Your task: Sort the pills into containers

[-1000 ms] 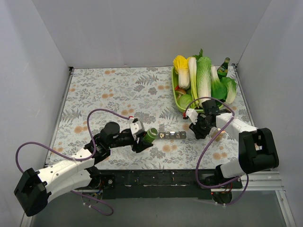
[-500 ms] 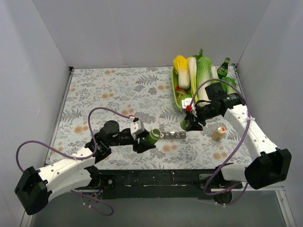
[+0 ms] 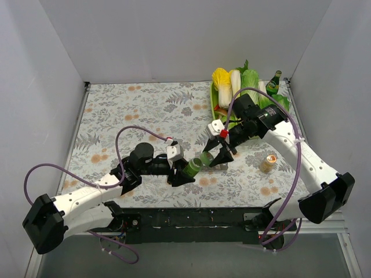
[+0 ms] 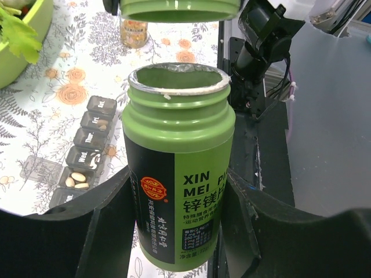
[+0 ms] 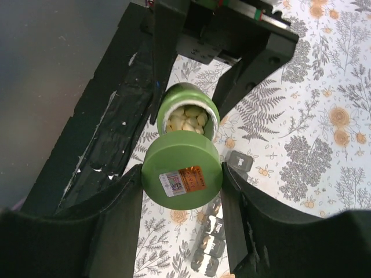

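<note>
My left gripper (image 4: pixel 177 200) is shut on an open green pill bottle (image 4: pixel 177 156) and holds it tilted above the table; it also shows in the top view (image 3: pixel 194 167). The bottle is full of pale pills (image 5: pixel 186 119). My right gripper (image 5: pixel 182 174) is shut on the bottle's green cap (image 5: pixel 182 169), just off the bottle's mouth. The containers (image 4: pixel 84 147), a strip of small dark lidded compartments, lie on the table beneath, and some hold pale pills. They also show under the cap in the right wrist view (image 5: pixel 217 234). In the top view the right gripper (image 3: pixel 215 156) mostly hides them.
A small amber bottle (image 3: pixel 268 163) stands on the table to the right. A green tray (image 3: pixel 218 123) of cabbages and lettuce, with a green glass bottle (image 3: pixel 273 83), sits at the back right. Grey walls enclose the flowered tablecloth.
The right arm has swung left, away from the amber bottle now standing free, to the green bottle, and now holds its cap. The left arm has carried the bottle a little to the right.
</note>
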You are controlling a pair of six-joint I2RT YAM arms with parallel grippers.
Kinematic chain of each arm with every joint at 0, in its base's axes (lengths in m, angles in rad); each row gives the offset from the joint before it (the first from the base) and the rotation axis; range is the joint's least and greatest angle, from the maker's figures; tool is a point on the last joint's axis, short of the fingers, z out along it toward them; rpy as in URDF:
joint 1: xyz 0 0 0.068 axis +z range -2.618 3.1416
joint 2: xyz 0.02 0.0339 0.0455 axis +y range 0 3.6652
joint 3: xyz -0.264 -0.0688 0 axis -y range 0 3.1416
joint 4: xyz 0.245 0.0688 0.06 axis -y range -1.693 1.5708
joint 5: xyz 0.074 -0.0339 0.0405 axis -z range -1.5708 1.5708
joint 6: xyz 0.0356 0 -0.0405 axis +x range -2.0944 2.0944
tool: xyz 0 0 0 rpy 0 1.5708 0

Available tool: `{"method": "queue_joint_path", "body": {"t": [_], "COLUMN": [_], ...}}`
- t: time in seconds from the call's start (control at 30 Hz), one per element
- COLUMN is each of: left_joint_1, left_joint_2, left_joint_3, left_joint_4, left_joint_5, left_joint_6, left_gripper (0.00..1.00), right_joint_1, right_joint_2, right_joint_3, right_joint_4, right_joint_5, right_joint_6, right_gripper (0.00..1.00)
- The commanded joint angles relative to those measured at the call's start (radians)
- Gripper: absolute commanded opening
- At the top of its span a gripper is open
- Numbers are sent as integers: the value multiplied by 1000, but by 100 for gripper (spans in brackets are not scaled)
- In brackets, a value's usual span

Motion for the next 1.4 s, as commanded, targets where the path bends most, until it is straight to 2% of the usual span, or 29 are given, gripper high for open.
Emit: {"method": "queue_joint_path", "body": {"t": [0.0,0.43,1.37], "left_joint_1": [-12,-24,-33], "left_joint_2": [15,75,75], "left_joint_3": [58,111,131], "left_joint_4": [-17,-51,-26], "left_joint_5": [10,30,34], "left_joint_6": [-5,-5,-6], "left_gripper": [0,0,0], "right_joint_1": [40,82,93], "right_joint_2": [23,57,63], "right_joint_3": [48,51,-44], "right_joint_4": [-23,26,51], "right_joint_5": [-43,-9,23], "right_joint_6": [16,62,98], "right_gripper": [18,18,21]}}
